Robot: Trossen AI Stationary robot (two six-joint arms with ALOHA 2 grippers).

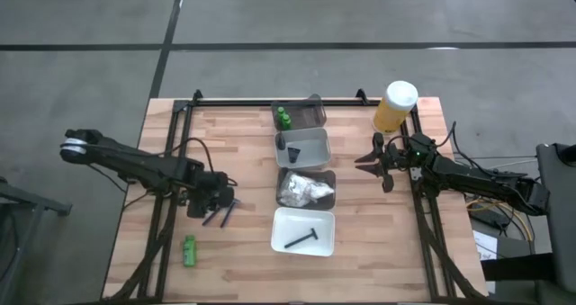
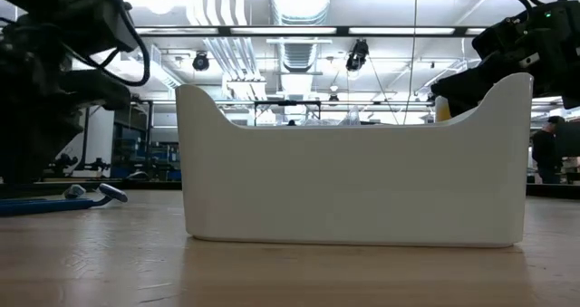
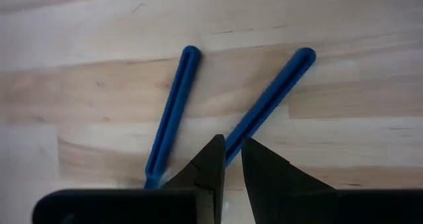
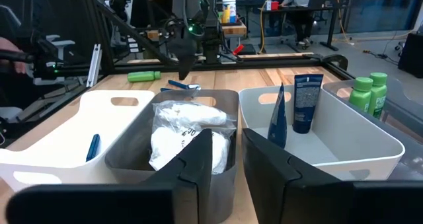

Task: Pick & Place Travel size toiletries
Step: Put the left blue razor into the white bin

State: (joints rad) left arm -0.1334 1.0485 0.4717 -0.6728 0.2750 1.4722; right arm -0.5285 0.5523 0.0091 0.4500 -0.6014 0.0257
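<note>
Two slim blue razor sticks [image 3: 173,112] lie flat on the wood, splayed in a V, on the table's left side [image 1: 225,212]. My left gripper [image 3: 230,148] points down over them and is nearly shut above the right-hand stick [image 3: 271,95]. A green bottle [image 1: 189,249] lies on the table near the near-left corner. Two more green bottles [image 4: 369,95], two dark tubes [image 4: 305,102], white packets [image 4: 182,135] and a dark stick [image 1: 301,238] sit in the trays. My right gripper [image 4: 228,141] hovers right of the trays [image 1: 364,159], slightly open and holding nothing. My left gripper holds nothing; its two fingers hover just above the right-hand blue stick, toward the end nearer the gripper. The fingers come from above, pointing down, over the handle. The stick lies flat on the table.
Four trays stand in a row down the table's middle: grey [image 1: 310,118], white [image 1: 319,152], grey [image 1: 326,174], white [image 1: 324,217]. A big yellow white-capped container [image 1: 396,107] stands at the far right. Black frame rails [image 1: 171,143] run along both sides. People sit in the room beyond.
</note>
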